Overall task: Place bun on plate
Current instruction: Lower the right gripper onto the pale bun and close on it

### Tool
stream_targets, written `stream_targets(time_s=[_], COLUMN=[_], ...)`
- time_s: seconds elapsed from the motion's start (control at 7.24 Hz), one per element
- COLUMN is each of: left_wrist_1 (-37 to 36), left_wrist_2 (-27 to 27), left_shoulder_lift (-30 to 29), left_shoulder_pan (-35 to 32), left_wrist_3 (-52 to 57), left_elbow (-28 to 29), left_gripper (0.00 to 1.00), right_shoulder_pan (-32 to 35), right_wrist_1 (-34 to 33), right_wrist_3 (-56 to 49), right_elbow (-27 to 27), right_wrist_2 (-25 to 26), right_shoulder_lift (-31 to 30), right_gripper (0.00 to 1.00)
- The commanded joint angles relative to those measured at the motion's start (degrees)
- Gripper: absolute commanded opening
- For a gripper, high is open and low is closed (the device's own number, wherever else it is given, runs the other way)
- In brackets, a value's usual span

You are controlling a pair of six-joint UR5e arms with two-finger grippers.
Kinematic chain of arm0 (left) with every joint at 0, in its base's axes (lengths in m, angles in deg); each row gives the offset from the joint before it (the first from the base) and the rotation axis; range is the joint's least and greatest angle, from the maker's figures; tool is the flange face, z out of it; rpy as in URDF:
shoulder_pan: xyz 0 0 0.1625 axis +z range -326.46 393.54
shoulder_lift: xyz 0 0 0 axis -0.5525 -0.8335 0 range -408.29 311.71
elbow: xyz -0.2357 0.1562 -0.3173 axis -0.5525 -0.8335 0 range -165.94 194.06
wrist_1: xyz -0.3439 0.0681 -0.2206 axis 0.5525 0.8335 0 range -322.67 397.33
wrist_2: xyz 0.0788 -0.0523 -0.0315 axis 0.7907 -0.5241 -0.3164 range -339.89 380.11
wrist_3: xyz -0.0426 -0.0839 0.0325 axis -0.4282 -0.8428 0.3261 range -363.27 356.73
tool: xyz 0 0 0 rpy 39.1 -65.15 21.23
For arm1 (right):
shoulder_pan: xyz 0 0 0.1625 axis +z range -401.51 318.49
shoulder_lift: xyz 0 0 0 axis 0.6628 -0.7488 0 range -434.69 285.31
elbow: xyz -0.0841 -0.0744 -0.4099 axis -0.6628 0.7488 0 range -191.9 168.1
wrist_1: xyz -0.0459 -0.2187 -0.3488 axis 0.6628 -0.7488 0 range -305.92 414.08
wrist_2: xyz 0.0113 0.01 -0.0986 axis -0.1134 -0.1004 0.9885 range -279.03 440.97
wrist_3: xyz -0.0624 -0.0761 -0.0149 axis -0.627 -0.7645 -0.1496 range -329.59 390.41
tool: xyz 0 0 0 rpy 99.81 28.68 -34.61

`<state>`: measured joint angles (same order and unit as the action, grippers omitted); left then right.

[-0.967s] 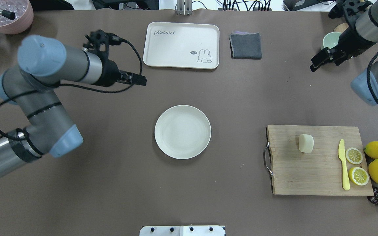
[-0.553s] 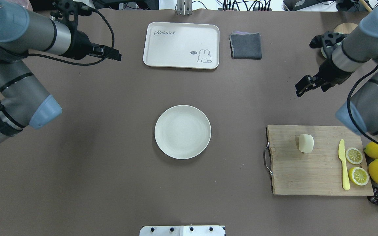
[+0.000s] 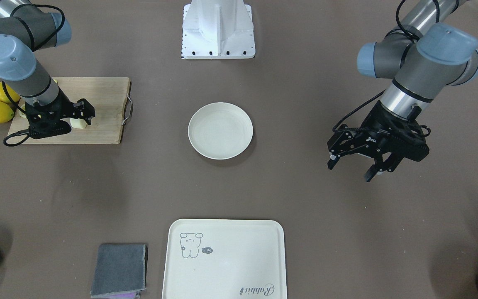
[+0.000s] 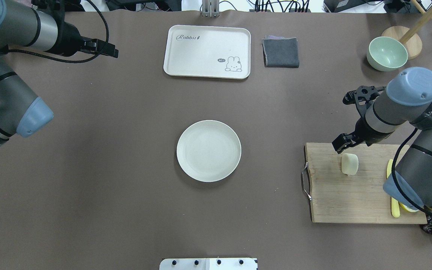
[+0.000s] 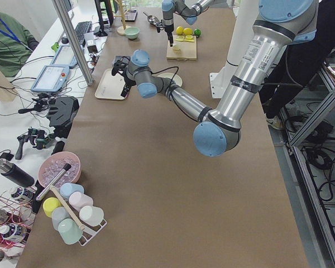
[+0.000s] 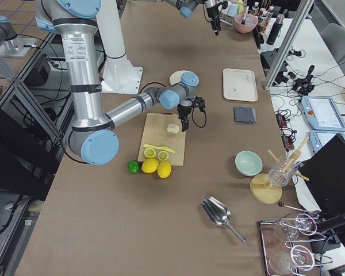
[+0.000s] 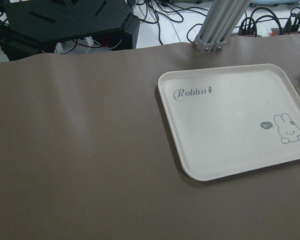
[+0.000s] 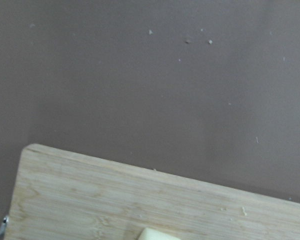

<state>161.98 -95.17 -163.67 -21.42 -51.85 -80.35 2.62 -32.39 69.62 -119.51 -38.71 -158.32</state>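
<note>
Two grippers are seen, neither closed on anything. Nearest the robot, the bun [image 4: 350, 164] is found lying on the wooden cutting board [image 4: 336, 202], well apart from the plate [image 4: 208, 150], which is set at mid-table. The right gripper [image 4: 340, 144] is held over the board's far edge, just beside the bun, its jaws apparently parted. Farther out, the left gripper [image 3: 351, 168] is held spread wide above the table, beside the tray [image 4: 206, 50]. A grey cloth [image 4: 280, 52] and a green bowl [image 4: 386, 54] are set in the same far row.
</note>
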Motion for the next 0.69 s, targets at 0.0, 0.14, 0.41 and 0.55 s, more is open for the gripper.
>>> stream_targets(time_s=[0.0,0.14,0.41,0.55], left_wrist_1=[-0.02,0.06,0.07,0.07], left_wrist_2=[0.49,0.75,0.75,0.84], left_shoulder_lift=[1.39,1.48,1.48,1.48], left_shoulder_pan=[0.02,0.11,0.11,0.11], left_wrist_3=[-0.55,-0.73,-0.73,-0.73], left_elbow=[-1.12,-1.30,-1.30,-1.38], left_gripper=[0.97,0.97,0.97,0.97], right_shoulder_pan=[-1.67,-1.86,-2.38,-2.74], right_wrist_1=[-0.27,-0.28,-0.10,-0.10], right_wrist_3=[0.60,0.60,0.60,0.60], right_elbow=[-0.24,-0.32,-0.23,-0.23], right_wrist_2=[0.24,0.07,0.15,0.07], right_shoulder_lift=[-1.79,-2.14,-2.14,-2.06], right_gripper=[1.00,1.00,0.99,0.99])
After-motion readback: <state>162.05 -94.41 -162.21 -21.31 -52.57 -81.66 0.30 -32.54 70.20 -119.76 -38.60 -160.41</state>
